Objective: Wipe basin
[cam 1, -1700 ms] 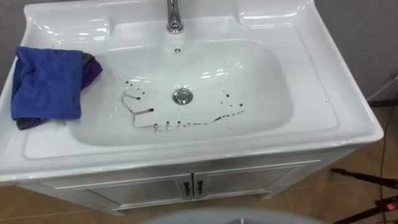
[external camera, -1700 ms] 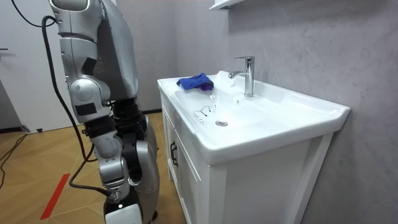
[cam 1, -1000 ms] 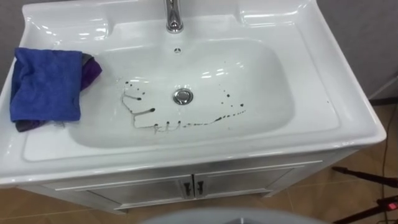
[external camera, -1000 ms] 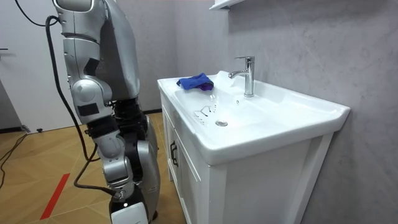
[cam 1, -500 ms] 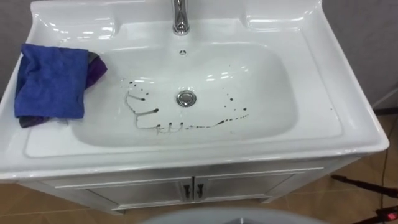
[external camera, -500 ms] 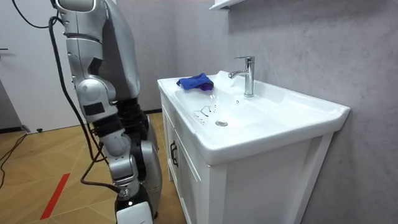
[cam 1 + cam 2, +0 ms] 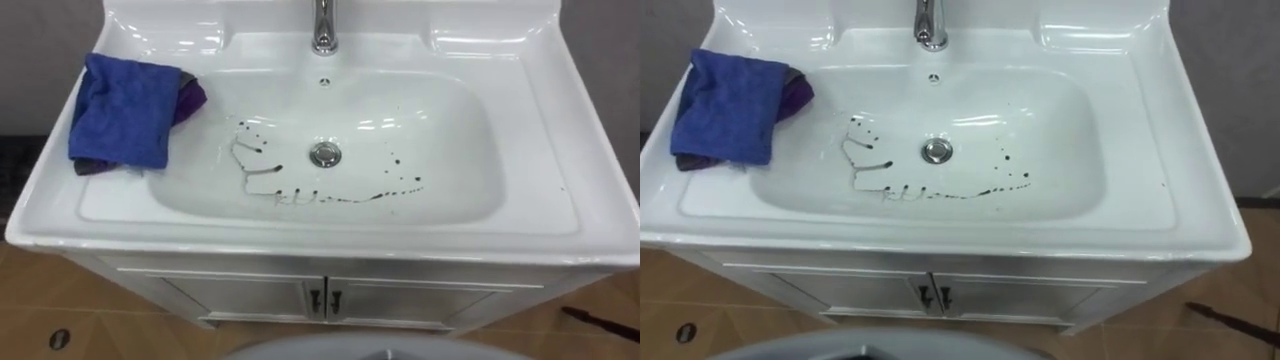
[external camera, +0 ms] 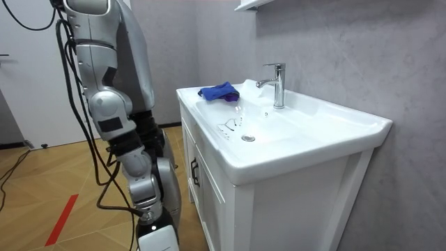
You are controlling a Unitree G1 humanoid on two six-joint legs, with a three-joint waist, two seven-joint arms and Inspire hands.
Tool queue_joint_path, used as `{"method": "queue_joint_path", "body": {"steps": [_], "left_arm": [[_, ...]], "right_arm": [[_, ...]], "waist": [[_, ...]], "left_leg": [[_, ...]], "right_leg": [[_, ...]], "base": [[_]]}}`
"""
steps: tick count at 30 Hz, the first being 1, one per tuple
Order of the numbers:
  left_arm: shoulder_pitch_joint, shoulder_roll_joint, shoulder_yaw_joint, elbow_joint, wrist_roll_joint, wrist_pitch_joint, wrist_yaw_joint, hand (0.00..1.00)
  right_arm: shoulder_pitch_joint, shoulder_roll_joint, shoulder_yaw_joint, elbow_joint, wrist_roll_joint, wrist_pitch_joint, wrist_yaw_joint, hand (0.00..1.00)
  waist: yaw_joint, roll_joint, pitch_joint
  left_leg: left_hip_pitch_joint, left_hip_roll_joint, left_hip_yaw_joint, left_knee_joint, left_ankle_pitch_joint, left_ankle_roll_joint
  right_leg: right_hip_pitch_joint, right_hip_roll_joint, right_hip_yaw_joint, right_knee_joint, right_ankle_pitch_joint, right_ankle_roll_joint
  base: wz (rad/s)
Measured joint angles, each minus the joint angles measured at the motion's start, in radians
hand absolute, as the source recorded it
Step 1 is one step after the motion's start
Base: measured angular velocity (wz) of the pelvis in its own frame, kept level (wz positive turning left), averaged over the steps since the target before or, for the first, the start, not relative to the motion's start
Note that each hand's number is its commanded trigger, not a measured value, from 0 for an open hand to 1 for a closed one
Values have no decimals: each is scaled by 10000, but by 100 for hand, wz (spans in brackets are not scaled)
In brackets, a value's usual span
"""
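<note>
Robot leaned seemingly nearer basin [image 7: 445, 140], dark-streaked around drain [image 7: 324, 154]; right robot hand [image 8: 155, 236] state unclear.

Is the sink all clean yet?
Not yet. Nothing looks wiped: dark marks streak the basin near the drain. The blue cloth lies on the left rim, not picked up. Left to do: grab the cloth and wipe off every mark.
</note>
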Motion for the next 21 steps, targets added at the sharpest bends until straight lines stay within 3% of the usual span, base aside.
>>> {"method": "queue_joint_path", "body": {"steps": [3, 5, 12, 18, 20, 21], "left_arm": [[56, 9, 249, -463, -458, -451, 719, 0], [166, 14, 603, -909, -875, -648, 1197, 0], [372, 65, 1089, -1822, -1538, -1419, 2573, 0], [663, 81, 1702, -3263, -1603, -2122, 3776, 0], [653, 210, 1699, -3481, -1929, -2605, 4186, 0], [652, 249, 1699, -3528, -2011, -2680, 4279, 0]], "right_arm": [[-131, -162, -78, -8, 133, -302, -115, 0], [-109, -191, -202, -84, 225, -516, -245, 0], [-67, -226, -192, -339, 566, -876, -290, 0], [11, -224, -377, -288, 620, -944, -319, 0], [13, -224, -377, -285, 700, -949, -325, 0], [15, -223, -376, -283, 752, -949, -324, 0]], "waist": [[41, 11, -8], [256, 22, -12], [678, 51, -33], [860, -27, -62], [896, -2, -72], [902, 0, -73]], "left_leg": [[-77, -95, -209, 17, 88, 10], [-111, -97, -244, 40, 90, 10], [-202, -216, -584, 40, 104, 29], [-295, -243, -713, 55, 113, 33], [-306, -256, -768, 61, 112, 34], [-304, -260, -787, 64, 112, 34]], "right_leg": [[3, -78, -238, 18, -31, 22], [6, -87, -312, 2, -32, 23], [-18, -180, -669, 4, -90, 71], [-11, -199, -833, 8, -91, 76], [-3, -199, -832, -2, -91, 76], [1, -200, -832, -1, -91, 76]], "base": [[22], [6], [12], [6], [0], [0]]}}
